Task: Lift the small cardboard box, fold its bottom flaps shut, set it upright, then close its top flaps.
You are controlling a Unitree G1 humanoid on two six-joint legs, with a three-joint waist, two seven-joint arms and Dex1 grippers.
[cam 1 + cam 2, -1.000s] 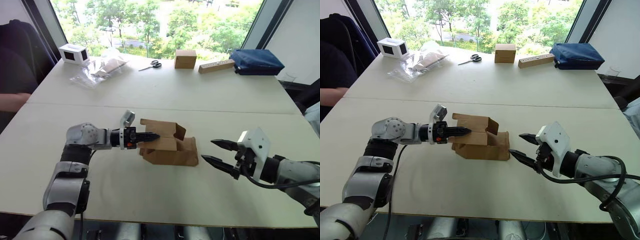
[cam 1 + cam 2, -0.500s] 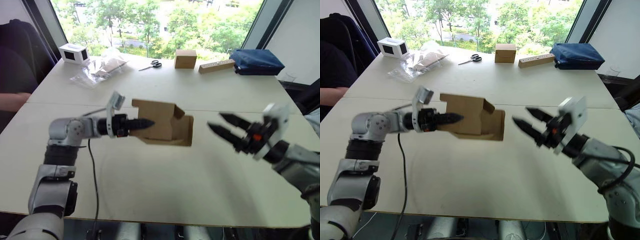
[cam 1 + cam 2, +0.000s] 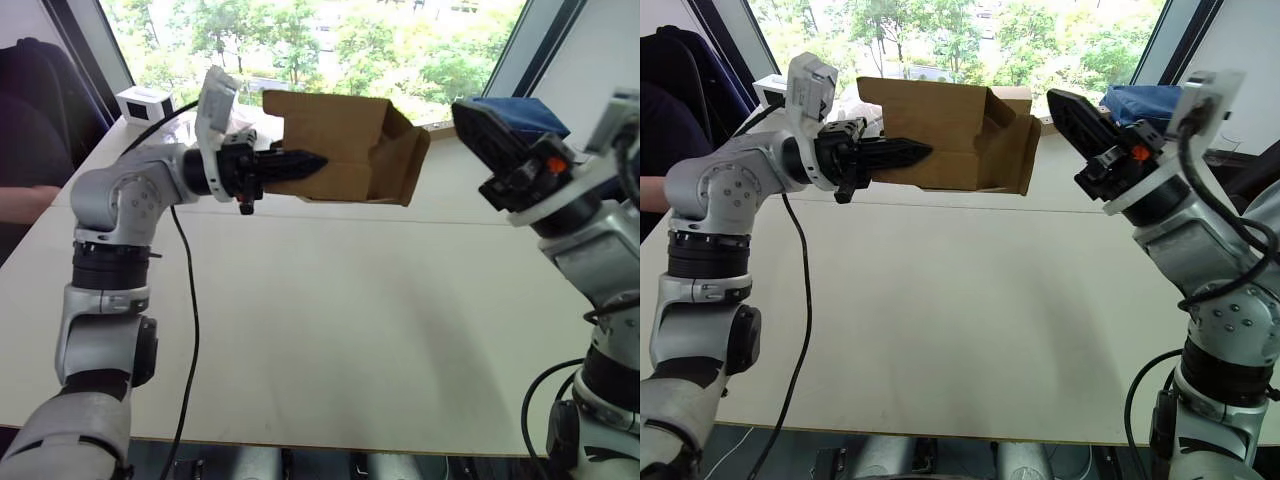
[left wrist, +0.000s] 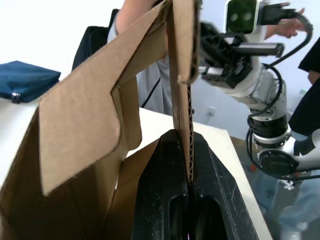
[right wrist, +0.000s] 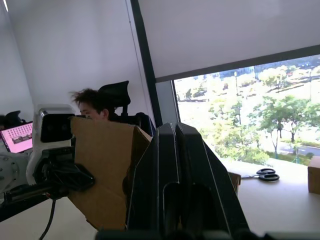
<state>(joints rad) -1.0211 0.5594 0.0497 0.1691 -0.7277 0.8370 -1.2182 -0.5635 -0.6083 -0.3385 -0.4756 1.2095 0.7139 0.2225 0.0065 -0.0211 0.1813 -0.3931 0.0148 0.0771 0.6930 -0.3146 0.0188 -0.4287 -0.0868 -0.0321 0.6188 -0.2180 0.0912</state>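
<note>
Clearly the lifting step is done: the small cardboard box [image 3: 335, 145] hangs high above the desk [image 3: 330, 330], lying on its side, with its open end turned toward the right arm. The left claw [image 3: 300, 163] is clenched on 1 wall of the box; in the left wrist view its 2 black fingers [image 4: 160, 200] pinch the corrugated edge between them. The bottom flaps [image 3: 405, 165] at the open end are splayed outward, not yet folded.

The right claw [image 3: 1070, 105] hovers just beside that open end, apart from the cardboard. Its fingers look pressed together, holding nothing.

By my judgement the folding of the bottom flaps is the step in hand, barely begun. The next move calls for the right claw to push each loose flap inward across the opening while the left claw keeps the box steady. The board is thin, so a hard shove could twist the box in its 1-sided grip or crease a flap.

The desk is pale and wide. Along its far edge lie a white box with a dark window [image 3: 142, 103], scissors [image 5: 264, 174], and a blue pouch [image 3: 520, 115]. Large windows behind show green trees. A person [image 5: 90, 102] sits by a dark chair at the side.
</note>
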